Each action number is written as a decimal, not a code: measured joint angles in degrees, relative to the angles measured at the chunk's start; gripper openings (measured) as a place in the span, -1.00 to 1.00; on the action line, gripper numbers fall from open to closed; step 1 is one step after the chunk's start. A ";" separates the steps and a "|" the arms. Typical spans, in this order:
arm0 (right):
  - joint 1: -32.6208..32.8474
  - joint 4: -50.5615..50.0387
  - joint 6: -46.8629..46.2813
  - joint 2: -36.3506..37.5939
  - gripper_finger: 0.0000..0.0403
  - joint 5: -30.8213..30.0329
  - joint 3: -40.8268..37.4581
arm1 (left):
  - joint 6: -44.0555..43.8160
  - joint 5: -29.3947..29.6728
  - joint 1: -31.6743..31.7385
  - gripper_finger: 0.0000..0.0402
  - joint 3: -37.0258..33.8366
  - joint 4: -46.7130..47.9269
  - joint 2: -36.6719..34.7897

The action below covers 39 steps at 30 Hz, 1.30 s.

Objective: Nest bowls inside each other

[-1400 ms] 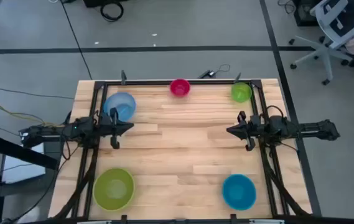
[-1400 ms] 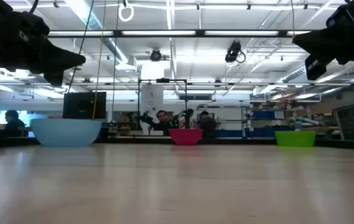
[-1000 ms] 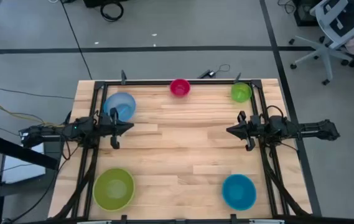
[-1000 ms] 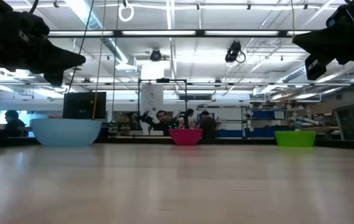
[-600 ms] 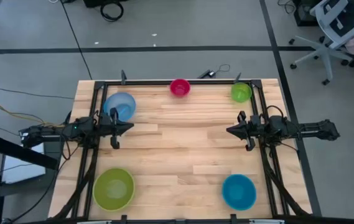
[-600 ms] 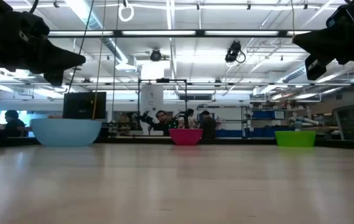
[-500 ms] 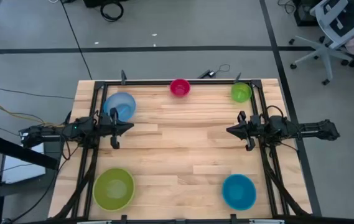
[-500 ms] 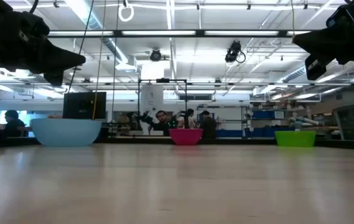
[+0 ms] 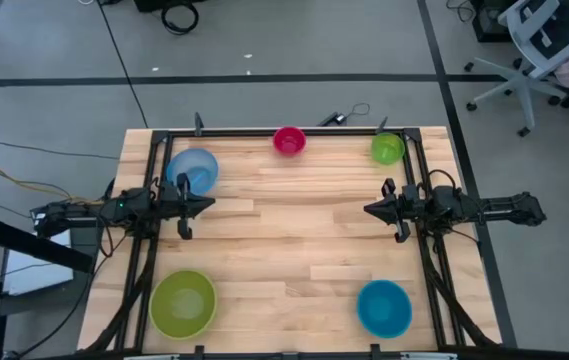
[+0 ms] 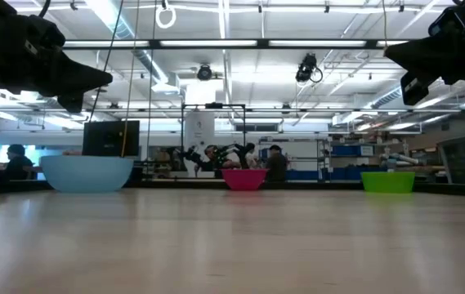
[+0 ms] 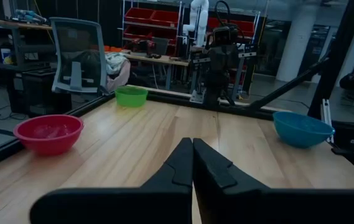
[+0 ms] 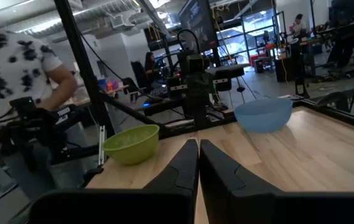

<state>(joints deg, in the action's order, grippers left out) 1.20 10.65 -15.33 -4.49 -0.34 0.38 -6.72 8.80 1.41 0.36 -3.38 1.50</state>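
Five bowls stand apart, upright on their bases on the wooden table. The light blue bowl (image 9: pixel 193 168) is at the far left, the magenta-pink one (image 9: pixel 289 140) at the far middle, the small green one (image 9: pixel 388 148) at the far right. The large lime green bowl (image 9: pixel 183 303) is near left, the teal one (image 9: pixel 383 307) near right. My left gripper (image 9: pixel 211 204) hovers shut at the left side, pointing level toward the middle. My right gripper (image 9: pixel 367 209) hovers shut at the right side, facing it. Neither holds anything.
A black frame (image 9: pixel 284 131) runs along the table's far edge and down both sides. The middle of the table between the grippers is bare wood (image 9: pixel 289 240). A person (image 12: pixel 15 62) stands beyond the table's left side. An office chair (image 9: pixel 534 45) is on the floor, far right.
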 joint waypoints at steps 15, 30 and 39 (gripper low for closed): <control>0.01 0.00 0.00 0.01 -0.89 0.00 0.00 | -0.01 0.00 -0.01 -0.97 0.01 -0.02 -0.02; 0.02 0.00 0.02 0.01 -0.89 -0.02 0.00 | -9.18 0.59 0.11 -0.97 0.02 -3.61 0.00; -1.07 0.76 9.04 0.02 -0.89 -19.77 0.00 | -15.97 4.06 0.31 -0.97 0.00 -5.94 0.52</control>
<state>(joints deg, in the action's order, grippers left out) 0.12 11.42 -6.29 -4.47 -20.11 0.38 -22.69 12.86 1.72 0.37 -9.31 2.02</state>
